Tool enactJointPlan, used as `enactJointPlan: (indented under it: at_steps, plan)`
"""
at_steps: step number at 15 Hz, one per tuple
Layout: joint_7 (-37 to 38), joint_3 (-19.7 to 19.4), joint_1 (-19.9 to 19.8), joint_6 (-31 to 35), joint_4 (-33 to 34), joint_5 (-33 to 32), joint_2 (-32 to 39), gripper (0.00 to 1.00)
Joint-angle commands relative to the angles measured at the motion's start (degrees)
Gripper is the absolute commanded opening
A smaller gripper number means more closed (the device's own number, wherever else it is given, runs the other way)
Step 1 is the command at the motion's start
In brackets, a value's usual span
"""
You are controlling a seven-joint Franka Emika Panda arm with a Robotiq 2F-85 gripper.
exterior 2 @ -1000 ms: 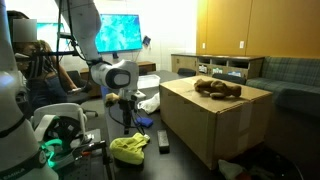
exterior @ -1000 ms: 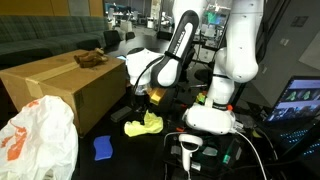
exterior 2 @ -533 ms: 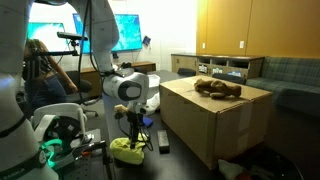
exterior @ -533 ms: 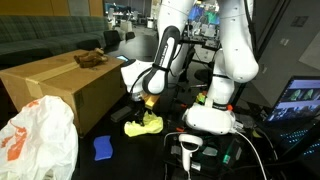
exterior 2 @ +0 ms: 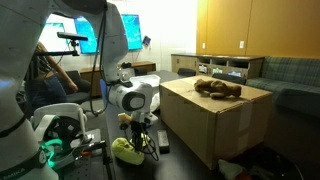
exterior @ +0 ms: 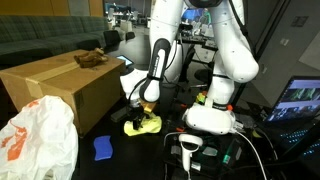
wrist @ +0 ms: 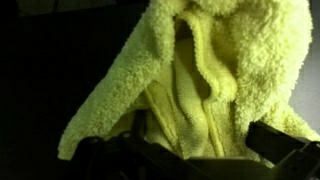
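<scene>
We see our gripper (exterior: 143,110) hanging right over the fuzzy yellow cloth (exterior: 144,125) on the table (exterior: 125,152) by the big box (exterior: 60,85), fingers spread wide, holding nothing, cloth straight below.

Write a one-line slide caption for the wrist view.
Close over a fluffy yellow cloth that fills the frame, with the dark fingers of the open pincer low on either side.

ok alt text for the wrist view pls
A fuzzy yellow cloth fills most of the wrist view, crumpled against a dark background. The gripper is open, its dark fingers at the bottom, either side of it.
</scene>
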Motion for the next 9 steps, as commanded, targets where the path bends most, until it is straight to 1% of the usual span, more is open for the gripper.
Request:
enactJointPlan:
  at_steps: [1, 3, 4, 5, 9]
  plan:
    - [-6.76, 0.14, -1.16, 5.76, 1.02, 1.40, 3.64, 0.93]
    - [-9.57, 0.62, -2.09, 7.47, 0.76, 2.04, 3.75, 0.67]
    - [-10.93, 0.92, -2.63, 8.10, 0.62, 2.41, 3.72, 0.60]
    - [-12.12, 1.19, -3.14, 8.34, 0.42, 2.81, 3.34, 0.50]
    - [-14.34, 1.54, -3.84, 7.56, -0.65, 3.93, 0.54, 0.21]
